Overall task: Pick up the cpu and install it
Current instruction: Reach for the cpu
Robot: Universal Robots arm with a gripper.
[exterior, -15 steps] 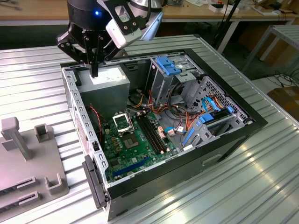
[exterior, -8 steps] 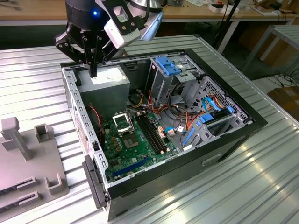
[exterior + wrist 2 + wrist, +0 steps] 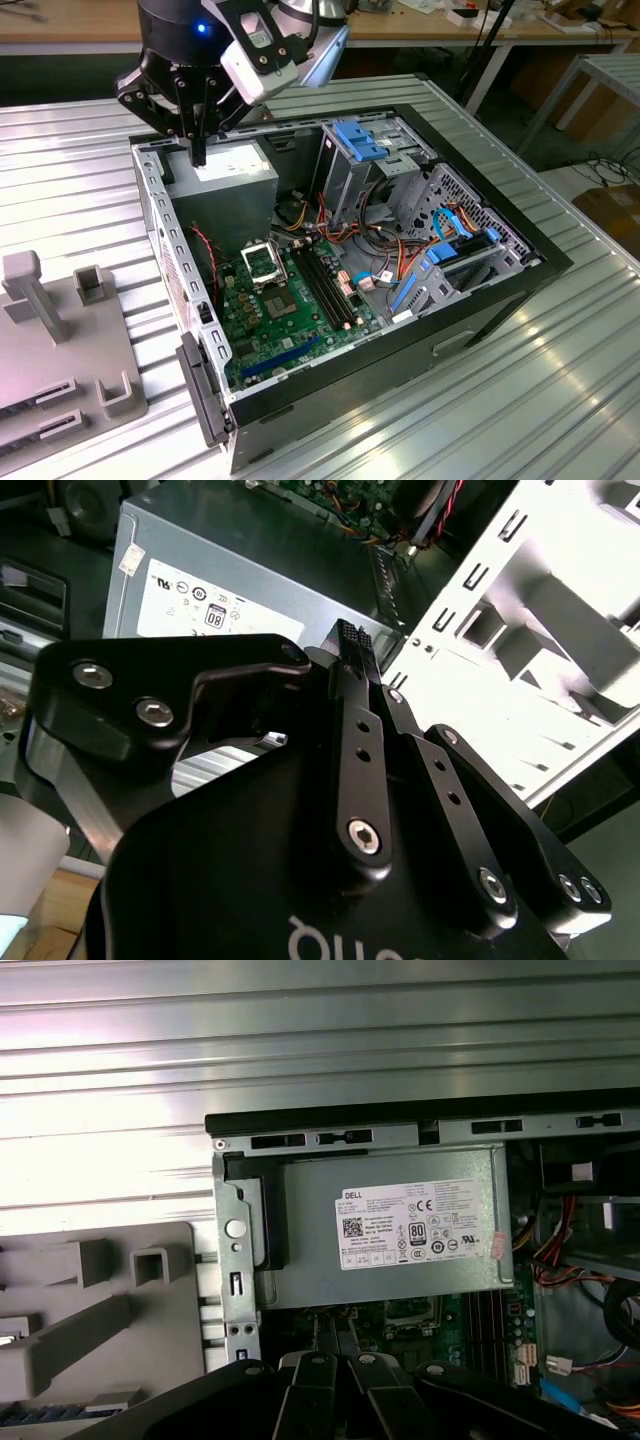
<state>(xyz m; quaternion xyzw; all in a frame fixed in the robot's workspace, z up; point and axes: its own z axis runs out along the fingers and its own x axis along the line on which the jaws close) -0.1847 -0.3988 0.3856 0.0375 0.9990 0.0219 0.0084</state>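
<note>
Gripper [image 3: 198, 150] pointing down, closed, over power supply [image 3: 240, 178]

the gripper [image 3: 198, 160] is cut off by the exterior view's top edge, and in the second wrist view its body covers part of the power supply [image 3: 250, 570]. the grey fixture plate [image 3: 40, 360] runs past the exterior view's left edge. in the first wrist view the socket [image 3: 405, 1310] is half hidden behind the power supply.

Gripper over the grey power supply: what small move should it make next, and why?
Probably shift the gripper level toward the socket: it hangs above the power supply, and the socket lies on the green board beside that box, lower down.
</note>
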